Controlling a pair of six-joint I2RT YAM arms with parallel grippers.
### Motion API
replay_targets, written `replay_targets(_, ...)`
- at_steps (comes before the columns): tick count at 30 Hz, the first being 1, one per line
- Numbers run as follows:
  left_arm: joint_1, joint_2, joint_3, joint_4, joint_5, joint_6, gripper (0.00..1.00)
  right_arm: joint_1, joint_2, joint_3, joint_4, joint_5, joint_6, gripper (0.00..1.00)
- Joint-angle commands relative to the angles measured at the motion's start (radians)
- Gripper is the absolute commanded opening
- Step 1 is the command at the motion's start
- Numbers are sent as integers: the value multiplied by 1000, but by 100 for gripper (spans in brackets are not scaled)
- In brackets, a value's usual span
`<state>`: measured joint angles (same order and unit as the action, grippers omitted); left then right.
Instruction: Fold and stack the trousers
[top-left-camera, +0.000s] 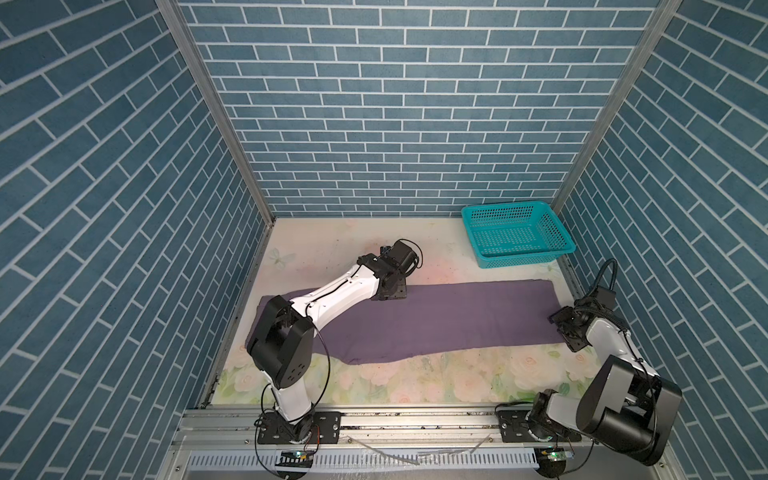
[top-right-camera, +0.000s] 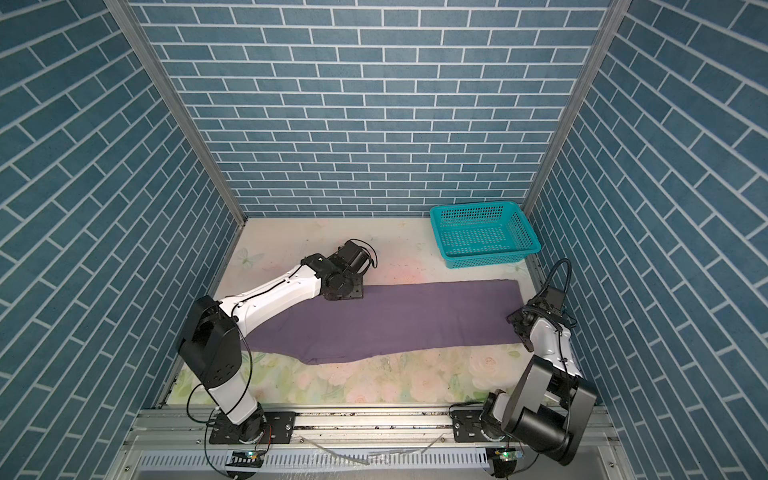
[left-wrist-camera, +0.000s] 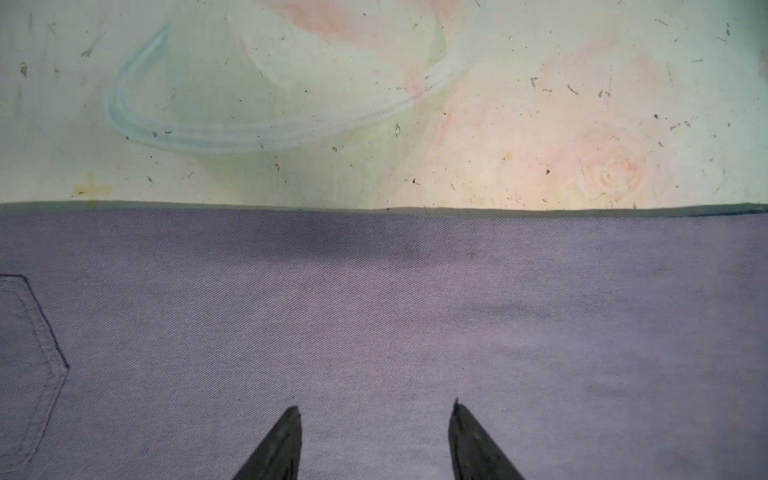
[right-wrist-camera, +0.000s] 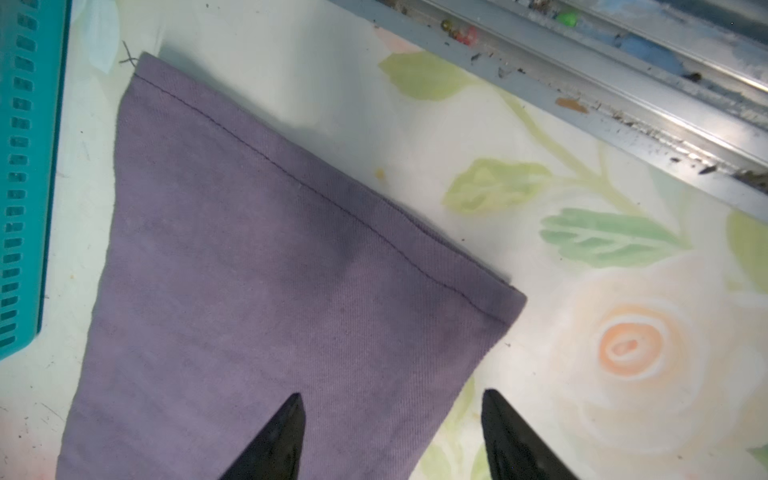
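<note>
The purple trousers lie flat in a long band across the table, waist end at the left and leg hems at the right. My left gripper points down at their far edge near the middle. It is open, with only flat cloth below its fingers. My right gripper is open at the hem end. One finger is over the cloth, the other over the bare table. It grips nothing.
A teal plastic basket stands at the back right, just beyond the hems. A metal rail runs along the table's right side. A back pocket seam shows in the left wrist view. Brick-patterned walls enclose three sides.
</note>
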<state>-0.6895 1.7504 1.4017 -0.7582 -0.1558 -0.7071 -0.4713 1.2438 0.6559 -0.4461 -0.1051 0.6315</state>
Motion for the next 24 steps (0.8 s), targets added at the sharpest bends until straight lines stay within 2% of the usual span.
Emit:
replay_targets(1,2,27,-8,-16,5,1,58,-22,16,-16,20,-31,13,69)
replay_targets(12,2,47,-9,-3,24,-7,58,-67,176,5,78,-26,17,78)
replay_targets(14,2,50,-8,-2,28,-8,58,-75,213,4,111,-42,27,75)
replay_targets(17,2,53,-7,0,30,-11,58,-77,251,5,169,-63,31,59)
replay_targets(22,2,65,1,3,35,-11,58,-79,263,17,220,-104,34,7)
replay_targets(23,2,69,3,3,37,-13,58,-77,255,22,220,-105,33,0)
replay_targets(24,2,73,6,3,39,-14,58,-77,241,27,215,-101,31,0)
